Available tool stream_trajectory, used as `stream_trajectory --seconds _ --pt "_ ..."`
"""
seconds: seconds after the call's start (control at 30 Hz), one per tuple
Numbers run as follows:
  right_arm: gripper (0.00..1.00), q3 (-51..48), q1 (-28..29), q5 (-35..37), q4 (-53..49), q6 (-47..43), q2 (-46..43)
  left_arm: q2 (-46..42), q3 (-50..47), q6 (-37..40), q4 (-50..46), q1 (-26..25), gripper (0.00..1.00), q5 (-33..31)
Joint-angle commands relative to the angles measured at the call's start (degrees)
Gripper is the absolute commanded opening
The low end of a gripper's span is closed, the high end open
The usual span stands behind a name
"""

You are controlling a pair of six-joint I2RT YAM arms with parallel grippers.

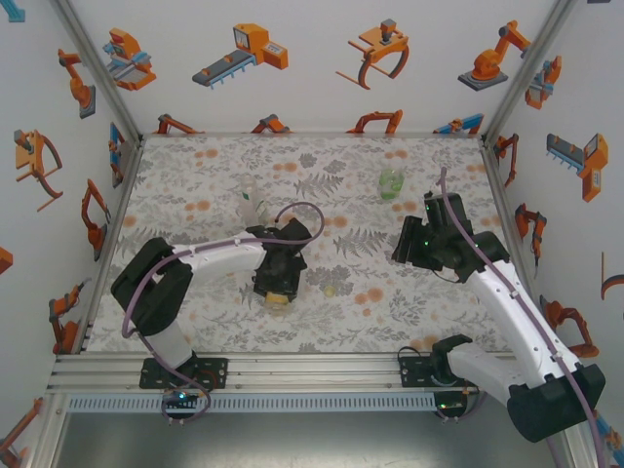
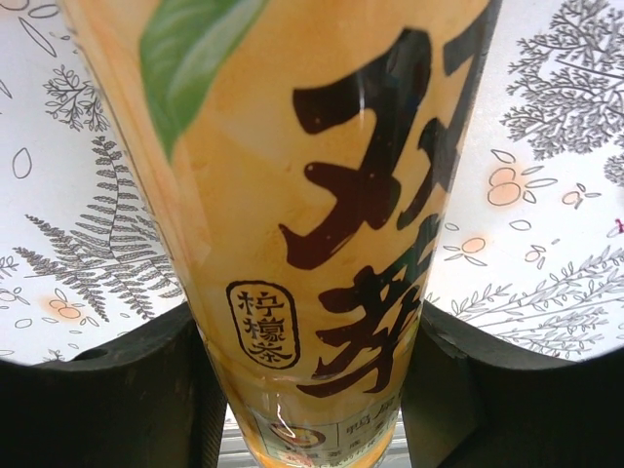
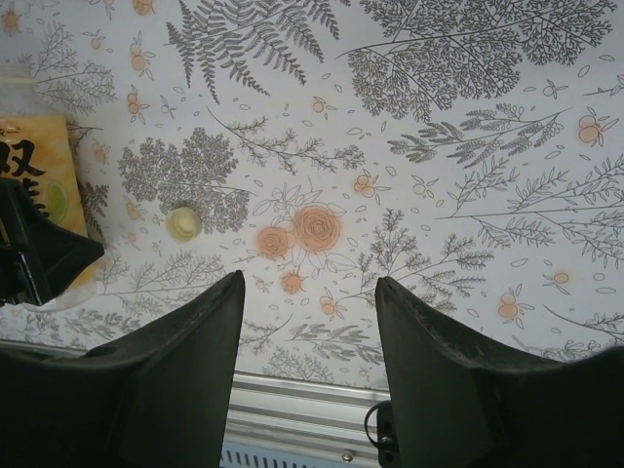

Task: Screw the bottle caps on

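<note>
My left gripper (image 2: 312, 400) is shut on the amber bottle (image 2: 312, 195), its yellow-orange label with dark characters pressed between both black fingers (image 2: 107, 400). In the top view this gripper (image 1: 276, 281) hangs over the mat's middle with the amber bottle (image 1: 280, 296) peeking out beneath it. A pale yellow cap (image 1: 331, 289) lies on the mat just right of it, also seen as a cap (image 3: 183, 222) in the right wrist view. The clear bottle (image 1: 252, 201) stands behind the left arm. The green bottle (image 1: 391, 182) stands far back, right of centre. My right gripper (image 3: 309, 281) is open and holds nothing, above the mat at the right (image 1: 409, 252).
The floral mat (image 1: 214, 166) covers the table. An aluminium rail (image 1: 312, 370) runs along the near edge by both arm bases. Printed walls close in the left, back and right sides. The amber bottle (image 3: 34, 166) and left fingers show at the right wrist view's left edge.
</note>
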Motion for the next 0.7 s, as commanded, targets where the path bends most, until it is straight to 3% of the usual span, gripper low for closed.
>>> stream_trajectory --seconds 0.0,0.37,0.67 --pt "0.53 0.3 0.3 0.4 -1.2 1.4 -1.2 -4.1 2.2 3.4 -0.5 -0.6 0.46 0.6" --pt "0.52 0.8 0.7 -2.3 -2.9 4.1 -1.1 -14.5 -0.4 13.7 6.0 -5.3 0.34 2.1" --pt "0.51 1.5 4.3 -3.3 -4.7 7.0 -0.4 -30.3 -11.4 15.6 17.7 -7.0 0.22 6.5"
